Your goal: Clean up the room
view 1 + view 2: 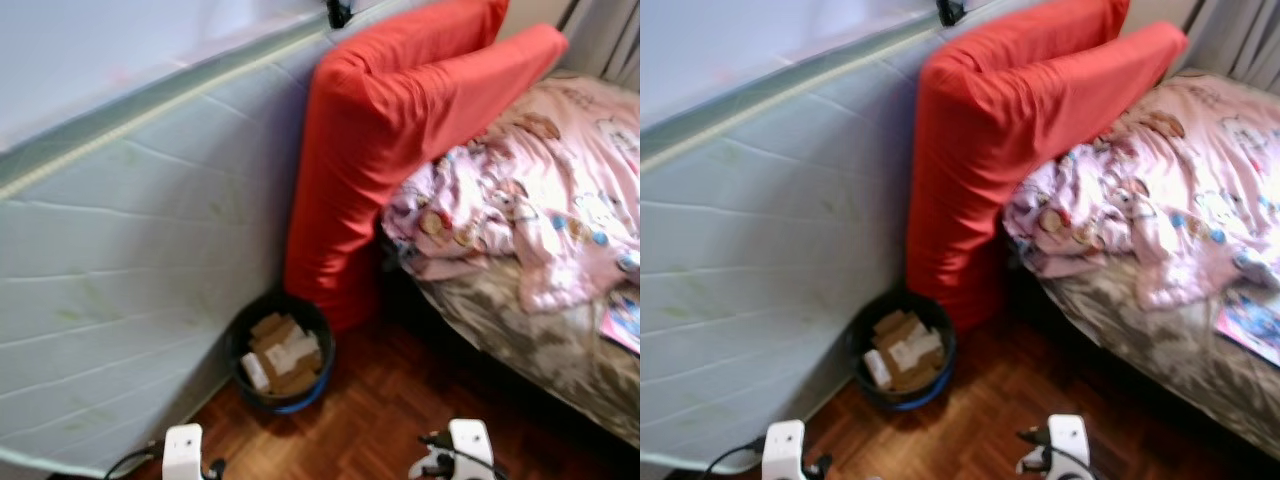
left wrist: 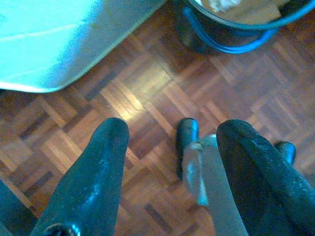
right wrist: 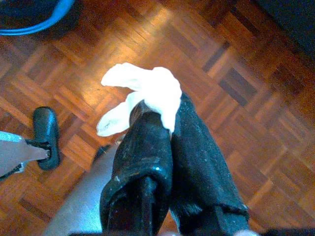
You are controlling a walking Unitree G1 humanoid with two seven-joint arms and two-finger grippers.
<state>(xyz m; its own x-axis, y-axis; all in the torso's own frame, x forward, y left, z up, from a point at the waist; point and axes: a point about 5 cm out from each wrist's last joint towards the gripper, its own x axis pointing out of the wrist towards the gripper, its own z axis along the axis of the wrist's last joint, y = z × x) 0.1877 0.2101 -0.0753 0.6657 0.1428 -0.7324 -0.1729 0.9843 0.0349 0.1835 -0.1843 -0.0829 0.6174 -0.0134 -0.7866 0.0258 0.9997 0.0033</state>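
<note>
If my right gripper (image 3: 165, 115), pinching the white tissue (image 3: 142, 96), lets go early, it misses the bin (image 1: 280, 350); my left gripper (image 2: 172, 147) hangs empty, fingers apart.

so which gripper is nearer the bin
Left. The left gripper hangs over the floor just short of the bin; the right gripper, holding a white tissue, is further out.

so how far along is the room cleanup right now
Done: the dark bin by the red cushion already holds cardboard and paper scraps. In hand: the right gripper is shut on a crumpled white tissue above the parquet floor; the left gripper is open. Left: dropping the tissue into the bin, and the bed's rumpled pink blanket.
</note>
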